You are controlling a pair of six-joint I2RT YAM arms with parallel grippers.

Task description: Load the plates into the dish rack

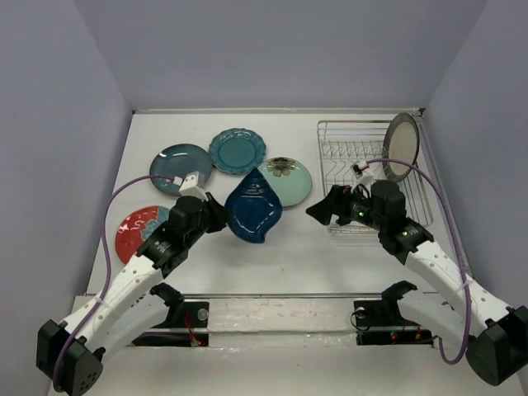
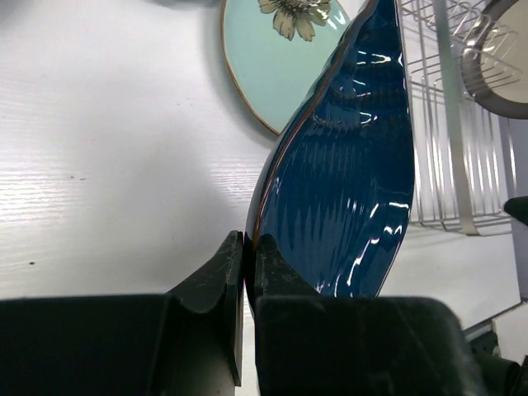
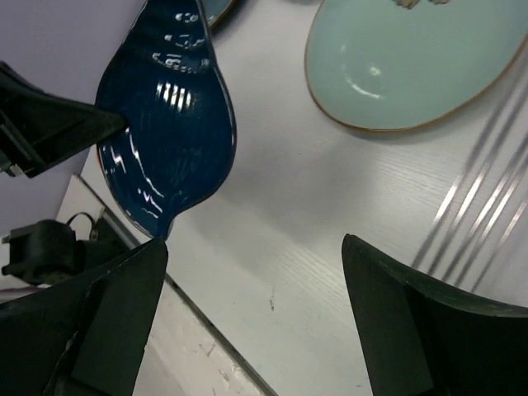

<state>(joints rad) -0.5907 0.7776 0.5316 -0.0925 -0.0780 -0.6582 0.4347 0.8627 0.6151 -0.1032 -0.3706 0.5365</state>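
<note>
red-rimmed plate (image 1: 132, 231): flat on the worktop (image 1: 289, 256), farthest left of the dish rack (image 1: 346, 153); partly under the left arm.
dark teal plate (image 1: 177, 158): flat, well left of the dish rack.
left tool (image 1: 219, 216): closed on the leaf plate's rim, one finger on each face, as the left wrist view shows (image 2: 247, 268).
leaf plate (image 1: 254, 206): navy, ribbed and glossy. It is held tilted on edge, left of the dish rack, between the two tools, and in the top view its far side overlaps the flower plate.
leaf plate, handling: judged glazed ceramic, so stiff, slick and fairly heavy for a pinch at one edge. It is likely to swing or slip if jolted and would chip against wire.
leaf plate, hold: the rim is the only part thin enough to pinch. A second hold on the opposite rim, toward the dish rack, would steady it.
scalloped plate (image 1: 237, 150): teal, flat, left of the dish rack and toward the back.
flower plate (image 1: 290, 183): mint, flat, just left of the dish rack.
right tool (image 1: 318, 212): open and empty, by the dish rack's near left corner, facing the leaf plate; the right wrist view shows its fingers spread wide (image 3: 256, 322).
dish rack, contents: one plate, with free tines to its left.
cream plate (image 1: 402, 146): brown-rimmed, upright at the dish rack's far right end.
</note>
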